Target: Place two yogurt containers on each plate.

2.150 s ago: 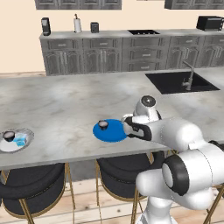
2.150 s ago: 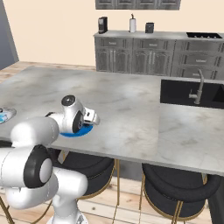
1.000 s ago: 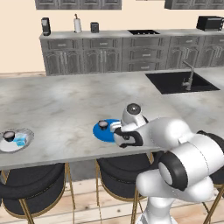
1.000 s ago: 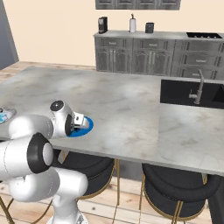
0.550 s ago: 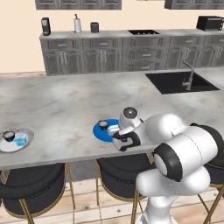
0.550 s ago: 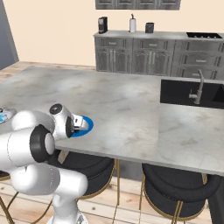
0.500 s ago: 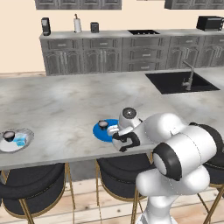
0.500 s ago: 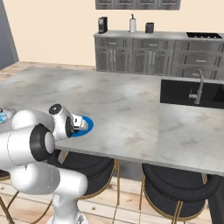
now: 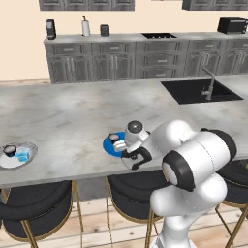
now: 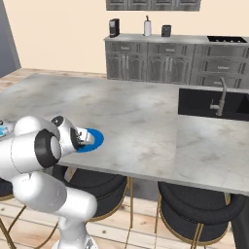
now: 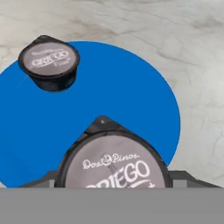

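Gripper clamped on a dark round yogurt cup with a pale printed lid, held over the near part of the solid bright blue round plate — dark fingertips show at either side of the cup. Second dark cup with pale lid sits on the same blue plate, toward its far left edge, apart from the held one. Blue plate lies on the grey marble counter near its front edge. Far left of the blue plate, a white round plate with grey rim carries one dark cup and a light blue cup just beside it.
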Controlling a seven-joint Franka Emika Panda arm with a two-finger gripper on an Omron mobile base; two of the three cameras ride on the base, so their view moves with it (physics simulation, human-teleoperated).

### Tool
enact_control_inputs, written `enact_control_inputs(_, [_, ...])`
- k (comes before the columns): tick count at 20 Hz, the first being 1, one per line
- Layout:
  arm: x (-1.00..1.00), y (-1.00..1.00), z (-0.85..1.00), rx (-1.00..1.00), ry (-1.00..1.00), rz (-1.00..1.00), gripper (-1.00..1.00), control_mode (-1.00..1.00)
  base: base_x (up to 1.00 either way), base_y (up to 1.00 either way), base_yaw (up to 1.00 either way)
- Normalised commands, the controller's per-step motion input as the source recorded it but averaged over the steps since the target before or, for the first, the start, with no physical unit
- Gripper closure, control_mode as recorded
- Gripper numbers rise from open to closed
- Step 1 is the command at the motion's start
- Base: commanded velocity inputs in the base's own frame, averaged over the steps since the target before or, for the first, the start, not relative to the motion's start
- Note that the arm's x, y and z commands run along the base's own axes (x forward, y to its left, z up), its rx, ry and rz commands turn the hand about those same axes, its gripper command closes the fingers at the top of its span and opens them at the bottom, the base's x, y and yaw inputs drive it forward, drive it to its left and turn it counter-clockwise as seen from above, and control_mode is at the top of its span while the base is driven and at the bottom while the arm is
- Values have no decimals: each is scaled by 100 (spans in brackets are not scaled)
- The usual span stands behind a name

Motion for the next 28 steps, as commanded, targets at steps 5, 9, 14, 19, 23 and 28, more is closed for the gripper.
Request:
enact_control_inputs(5, [11, 0, -13, 0, 0, 0, 100, -100, 0, 0, 0])
enact_control_inputs(9, [11, 0, -9, 0, 0, 0, 100, -100, 0, 0, 0])
enact_control_inputs(14, [17, 0, -10, 0, 0, 1, 100, -100, 0, 0, 0])
enact_control_inputs(19, [29, 0, -5, 0, -1, 0, -100, -100, 0, 0, 0])
enact_control_inputs(23, [6, 0, 0, 0, -9, 0, -100, -100, 0, 0, 0])
enact_control_inputs(28, [0, 0, 0, 0, -7, 0, -100, -100, 0, 0, 0])
